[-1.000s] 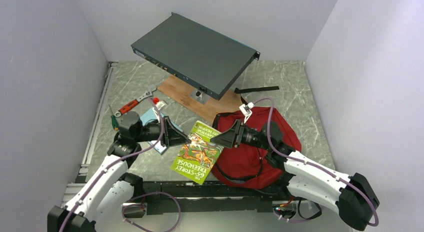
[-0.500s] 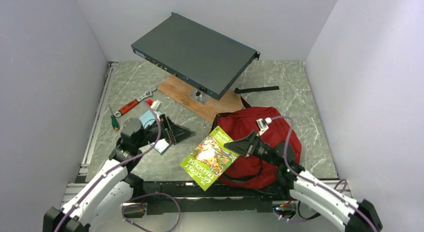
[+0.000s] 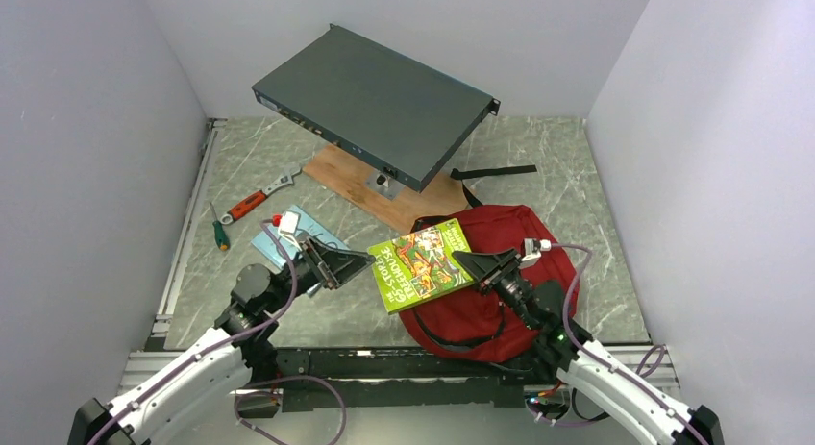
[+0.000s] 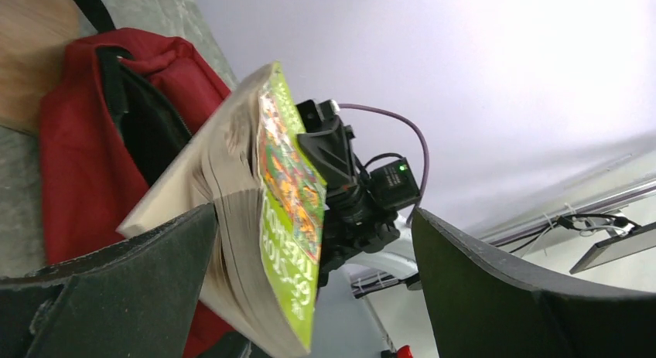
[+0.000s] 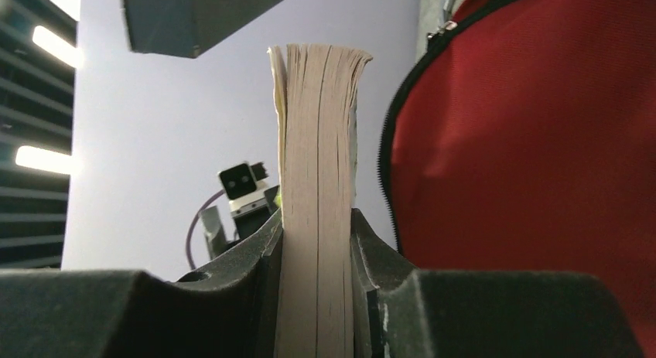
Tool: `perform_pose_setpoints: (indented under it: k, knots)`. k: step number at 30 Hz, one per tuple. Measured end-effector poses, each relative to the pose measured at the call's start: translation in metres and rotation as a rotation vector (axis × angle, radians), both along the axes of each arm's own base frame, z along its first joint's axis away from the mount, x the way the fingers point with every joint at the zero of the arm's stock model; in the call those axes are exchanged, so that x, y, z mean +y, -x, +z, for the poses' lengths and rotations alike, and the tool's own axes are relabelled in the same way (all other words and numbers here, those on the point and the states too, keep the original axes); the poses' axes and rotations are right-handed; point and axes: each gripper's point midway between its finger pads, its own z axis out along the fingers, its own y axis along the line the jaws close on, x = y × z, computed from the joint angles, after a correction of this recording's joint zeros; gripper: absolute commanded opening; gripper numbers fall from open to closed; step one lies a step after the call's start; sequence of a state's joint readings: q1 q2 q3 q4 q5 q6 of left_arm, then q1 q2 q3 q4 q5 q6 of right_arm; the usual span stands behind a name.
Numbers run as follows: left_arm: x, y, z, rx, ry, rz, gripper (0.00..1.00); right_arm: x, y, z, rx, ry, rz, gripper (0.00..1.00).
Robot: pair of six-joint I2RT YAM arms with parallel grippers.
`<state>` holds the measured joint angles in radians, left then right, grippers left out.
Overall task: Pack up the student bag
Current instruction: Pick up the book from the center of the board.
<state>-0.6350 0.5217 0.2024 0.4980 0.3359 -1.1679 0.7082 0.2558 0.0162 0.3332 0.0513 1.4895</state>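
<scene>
Within half a second the book [image 3: 421,265] has swung up from the front of the worktop [image 3: 577,176] to hang over the left lip of the red bag [image 3: 500,235]. The right gripper has shifted to the right; the left has barely moved.

The bag lies slumped right of centre on the worktop, just in front of a wooden board [image 3: 346,176] and partly under the right arm. It is soft, limp cloth, likely light, and should sag and fold rather than hold its shape. A dark gap beside the zip, seen from the left wrist, looks like the open mouth. The firm zip edge there seems the best place to take hold, since a pinch of loose fabric would probably just stretch.

The right tool [image 3: 468,261] is clenched on the book's right edge, its fingers [image 5: 387,296] pressed against both faces of the page block. The left tool [image 3: 356,264] is released and spread wide. The book's other edge sits between its fingers, close to one of them; contact cannot be told.

Further out, a grey metal box [image 3: 375,104] stands raised on a post over the board. A black strap [image 3: 495,172] trails behind the bag. A red-handled wrench [image 3: 252,204] and a green screwdriver [image 3: 220,235] lie at far left.
</scene>
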Motion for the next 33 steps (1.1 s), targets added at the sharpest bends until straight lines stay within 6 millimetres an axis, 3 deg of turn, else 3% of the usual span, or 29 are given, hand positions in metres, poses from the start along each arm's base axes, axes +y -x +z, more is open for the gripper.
perform_pose_setpoints:
  k: [6, 9, 16, 19, 22, 26, 29, 33]
  knots:
    - [-0.014, 0.001, -0.007, 0.048, -0.03, 0.005, 0.98, 0.009, -0.01, -0.011, 0.041, 0.021, 0.003, 0.0]
    - [-0.011, 0.0, -0.015, 0.074, -0.068, 0.054, 0.99, 0.01, -0.011, -0.008, 0.031, 0.014, 0.003, 0.0]
    - [0.019, -0.005, 0.003, 0.084, -0.046, 0.215, 1.0, 0.001, -0.01, 0.032, -0.071, -0.033, -0.032, 0.0]
    - [0.013, -0.006, -0.002, 0.096, -0.025, 0.193, 1.0, -0.001, -0.01, 0.045, -0.1, -0.046, -0.043, 0.0]
    - [-0.007, -0.005, -0.025, 0.14, -0.051, 0.114, 0.99, 0.001, -0.012, 0.047, -0.107, -0.046, -0.04, 0.0]
    - [-0.025, 0.0, -0.036, 0.16, -0.043, 0.018, 0.89, 0.006, -0.015, 0.039, -0.086, -0.025, -0.028, 0.0]
    - [-0.031, 0.003, -0.029, 0.144, -0.01, -0.019, 0.71, 0.009, -0.016, 0.033, -0.07, -0.01, -0.019, 0.0]
    - [-0.03, 0.005, -0.016, 0.109, 0.032, -0.022, 0.62, 0.01, -0.015, 0.037, -0.081, -0.023, -0.011, 0.0]
